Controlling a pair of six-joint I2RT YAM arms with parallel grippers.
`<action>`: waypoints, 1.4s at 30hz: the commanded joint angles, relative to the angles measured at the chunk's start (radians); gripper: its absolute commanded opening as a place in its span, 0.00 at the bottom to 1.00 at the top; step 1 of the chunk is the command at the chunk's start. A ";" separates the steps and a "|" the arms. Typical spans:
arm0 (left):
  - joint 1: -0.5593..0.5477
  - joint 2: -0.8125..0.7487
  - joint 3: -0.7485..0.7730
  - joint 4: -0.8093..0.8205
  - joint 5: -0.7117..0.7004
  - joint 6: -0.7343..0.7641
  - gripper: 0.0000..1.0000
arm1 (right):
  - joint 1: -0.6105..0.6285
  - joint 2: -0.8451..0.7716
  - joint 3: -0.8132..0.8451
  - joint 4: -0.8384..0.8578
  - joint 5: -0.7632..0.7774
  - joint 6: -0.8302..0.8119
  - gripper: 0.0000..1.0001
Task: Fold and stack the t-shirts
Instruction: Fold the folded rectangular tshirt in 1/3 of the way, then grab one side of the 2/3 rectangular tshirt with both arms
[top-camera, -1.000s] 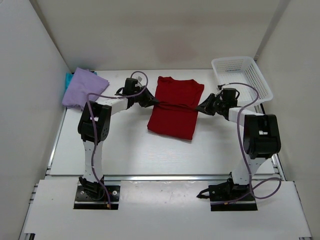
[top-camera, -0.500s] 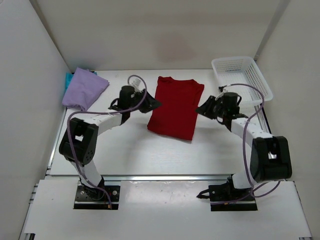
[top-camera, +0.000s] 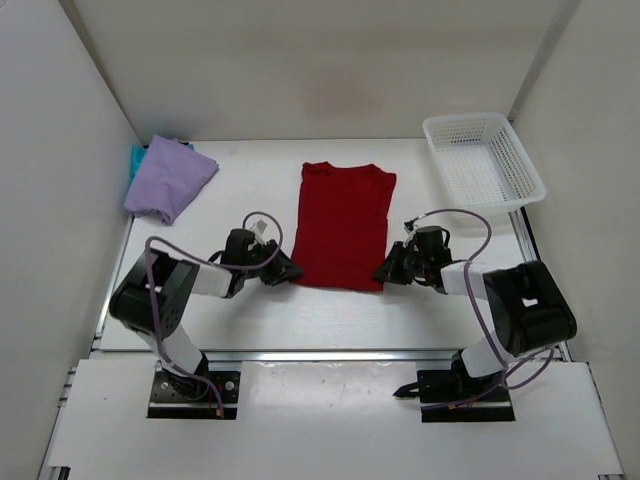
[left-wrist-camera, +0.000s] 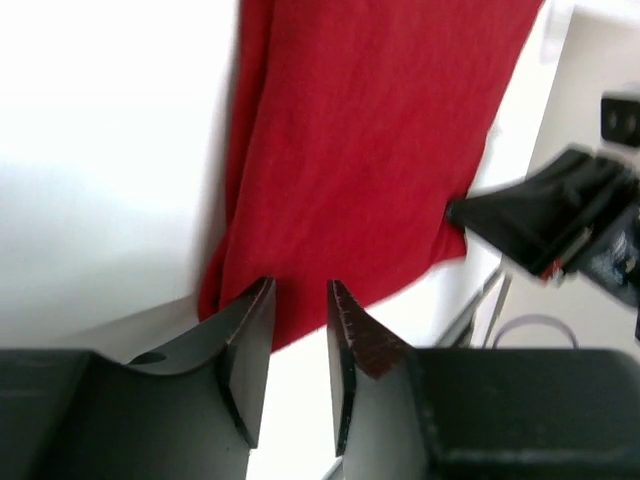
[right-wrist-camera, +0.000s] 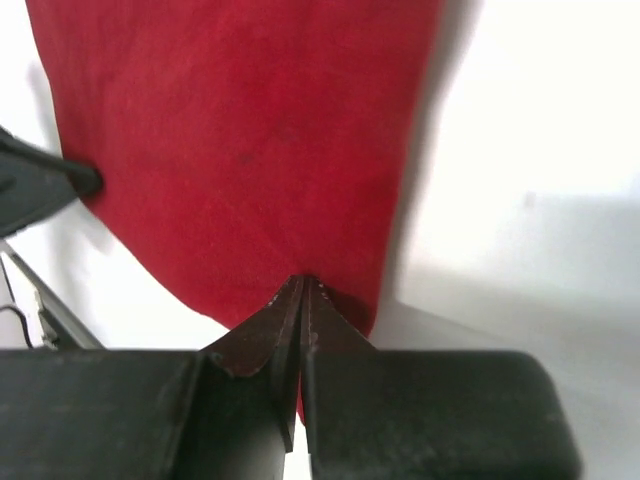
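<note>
Red shirt (top-camera: 340, 225) lies flat mid-table as a long panel with no sleeves sticking out, collar at the far end and hem toward the arms. The lavender shirt (top-camera: 168, 180) sits folded on the teal shirt (top-camera: 134, 160) in the far left corner, well apart from it. The left gripper (left-wrist-camera: 298, 300) is at the near left hem corner, its jaws a narrow gap apart with the cloth edge just at the tips, so nothing looks pinched there yet. The right gripper (right-wrist-camera: 303, 285) is at the near right corner, jaws pressed together over the hem with a sliver of red between them, which I read as a grip on the cloth. The step in hand seems to be the crosswise fold, hem up to collar. To do it well, the left jaws should slide a little further over the corner and close through every layer. Then both corners should rise together and level. Keeping the hem lightly taut between the arms should stop the middle sagging. It should land square on the collar edge before either side lets go.
</note>
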 joint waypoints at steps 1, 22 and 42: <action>-0.010 -0.130 -0.142 0.014 -0.010 -0.007 0.41 | 0.015 -0.061 -0.081 -0.009 0.049 -0.028 0.00; -0.088 -0.295 -0.161 -0.263 -0.133 0.172 0.66 | -0.021 -0.321 -0.270 -0.019 0.004 -0.019 0.48; -0.087 -0.645 -0.251 -0.556 -0.120 0.201 0.00 | 0.194 -0.656 -0.357 -0.233 0.100 0.108 0.00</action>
